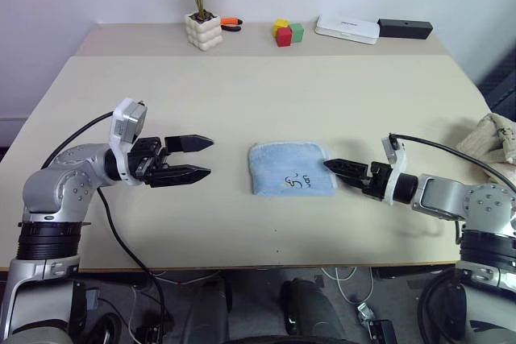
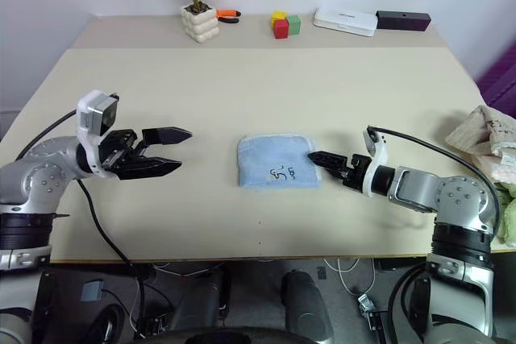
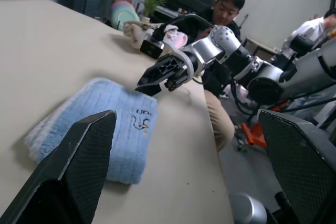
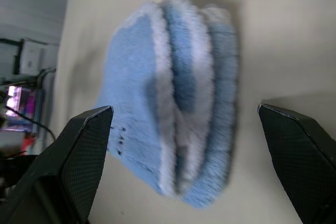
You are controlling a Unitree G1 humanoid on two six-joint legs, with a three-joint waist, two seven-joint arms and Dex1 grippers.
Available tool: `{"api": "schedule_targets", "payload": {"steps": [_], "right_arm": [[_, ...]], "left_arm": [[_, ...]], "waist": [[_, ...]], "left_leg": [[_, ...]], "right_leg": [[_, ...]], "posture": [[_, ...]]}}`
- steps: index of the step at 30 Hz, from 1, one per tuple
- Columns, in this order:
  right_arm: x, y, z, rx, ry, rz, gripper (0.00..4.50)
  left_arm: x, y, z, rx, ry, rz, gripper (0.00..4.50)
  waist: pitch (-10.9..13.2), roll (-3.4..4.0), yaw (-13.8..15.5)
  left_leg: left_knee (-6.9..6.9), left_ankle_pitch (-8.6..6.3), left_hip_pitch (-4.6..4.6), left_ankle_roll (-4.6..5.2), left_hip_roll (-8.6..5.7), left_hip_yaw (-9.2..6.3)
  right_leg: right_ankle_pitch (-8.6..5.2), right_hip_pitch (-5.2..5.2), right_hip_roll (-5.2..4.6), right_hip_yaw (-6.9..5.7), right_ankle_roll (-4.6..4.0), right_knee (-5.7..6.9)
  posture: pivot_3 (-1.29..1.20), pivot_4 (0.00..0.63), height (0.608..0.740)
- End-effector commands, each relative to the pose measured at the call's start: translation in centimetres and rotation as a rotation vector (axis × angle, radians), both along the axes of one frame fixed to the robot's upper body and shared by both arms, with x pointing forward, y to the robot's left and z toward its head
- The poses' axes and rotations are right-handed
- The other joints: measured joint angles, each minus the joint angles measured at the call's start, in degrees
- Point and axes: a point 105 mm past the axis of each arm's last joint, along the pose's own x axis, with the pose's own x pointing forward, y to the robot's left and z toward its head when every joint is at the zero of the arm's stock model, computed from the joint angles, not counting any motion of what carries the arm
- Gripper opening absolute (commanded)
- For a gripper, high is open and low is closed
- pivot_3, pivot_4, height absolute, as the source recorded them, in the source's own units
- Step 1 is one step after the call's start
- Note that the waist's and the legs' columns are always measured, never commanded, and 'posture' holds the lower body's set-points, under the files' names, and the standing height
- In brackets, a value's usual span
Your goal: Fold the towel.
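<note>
The light blue towel (image 1: 290, 168) lies folded into a small thick rectangle on the beige table (image 1: 242, 94), its dark embroidered mark facing up near the front. My right gripper (image 1: 330, 166) sits low at the towel's right edge, open, with nothing between its fingers. In the right wrist view the towel's stacked folded layers (image 4: 173, 98) lie just ahead of the spread fingers. My left gripper (image 1: 210, 157) hovers open and empty a short way to the left of the towel, pointing toward it. The left wrist view shows the towel (image 3: 100, 124) and the right gripper (image 3: 149, 82) beyond it.
Along the table's far edge stand a potted plant (image 1: 203, 30), an orange-handled tool (image 1: 231, 23), coloured blocks (image 1: 286, 32), a white box (image 1: 347, 28) and a black box (image 1: 405, 28). A beige patterned cloth (image 1: 496, 138) lies at the right edge. People sit beyond the table (image 3: 231, 3).
</note>
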Motion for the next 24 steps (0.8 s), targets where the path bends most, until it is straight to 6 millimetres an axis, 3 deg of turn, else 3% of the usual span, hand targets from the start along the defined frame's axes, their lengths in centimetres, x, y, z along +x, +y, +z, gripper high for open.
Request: {"api": "schedule_targets", "payload": {"steps": [1, 15, 19, 24], "right_arm": [[0.1, 0.8, 0.0, 0.015, -0.002, 0.028, 4.50], [0.9, 4.0, -1.0, 0.066, 0.020, 0.082, 4.50], [1.2, 4.2, -1.2, 0.074, 0.020, 0.076, 3.23], [1.3, 4.2, -1.0, 0.078, 0.007, 0.079, 0.73]], "left_arm": [[0.1, 0.6, 1.0, 0.005, -0.056, 0.023, 4.41], [0.0, 0.1, 0.9, -0.013, -0.052, 0.042, 4.41], [0.0, 0.1, 0.9, -0.011, -0.052, 0.047, 4.50], [0.0, 0.1, 0.8, -0.010, -0.051, 0.055, 4.50]], "waist": [[0.0, 0.00, 0.0], [0.0, -0.02, -0.4], [0.0, -0.02, -0.4], [0.0, -0.08, -0.2]], "left_leg": [[0.00, 0.00, 0.00, 0.00, 0.00, 0.00], [-0.04, -0.01, 0.04, 0.01, 0.19, 0.00], [-0.04, -0.01, 0.04, 0.01, 0.21, 0.00], [-0.03, -0.01, -0.01, 0.01, 0.21, 0.03]], "right_leg": [[0.00, 0.00, 0.00, 0.00, 0.00, 0.00], [0.03, -0.04, 0.25, 0.08, -0.05, 0.02], [0.04, -0.07, 0.29, 0.10, -0.06, 0.02], [0.04, -0.12, 0.29, 0.14, -0.07, 0.04]], "posture": [[0.00, 0.150, 0.740], [0.00, 0.150, 0.740], [0.00, 0.150, 0.740], [0.00, 0.150, 0.740]]}}
